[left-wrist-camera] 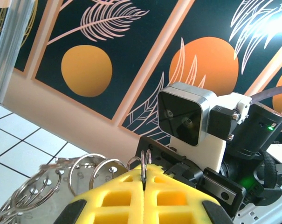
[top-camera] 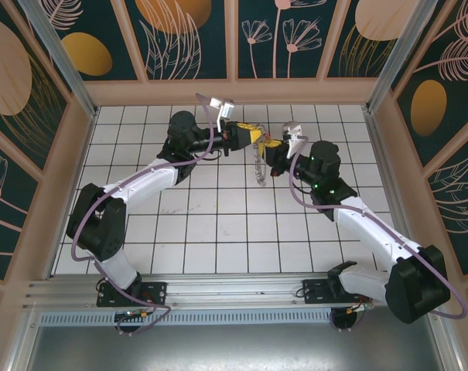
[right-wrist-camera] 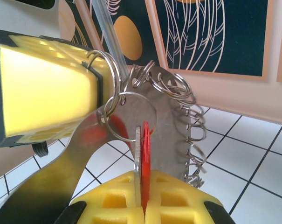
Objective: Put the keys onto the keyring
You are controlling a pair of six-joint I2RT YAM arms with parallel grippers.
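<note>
a: where's the keyring?
b: up off the table, held edge-on in the left gripper. its yellow pads are pressed together on the wire. a string of spare rings hangs off toward 8 o'clock in the left wrist view.
a: and the key?
b: the key is pinched in the right gripper, pads closed flat on it. in the right wrist view it stands edge-on, red and silver, with its long axis running 6 to 12 o'clock and its free end up.
a: which way is the keyring from that end?
b: at 10 o'clock, just beside it. one loop sags down and crosses the key's end, but i cannot tell if the key is through it or only in front.
a: which arm is nearer?
b: from above, the grippers meet almost nose to nose, the left at 10 o'clock of the right. i'd judge the right arm does the work, pushing the key along its own axis toward 11 while the left holds steady. tilt off that axis and the end would likely slide past the wire.
</note>
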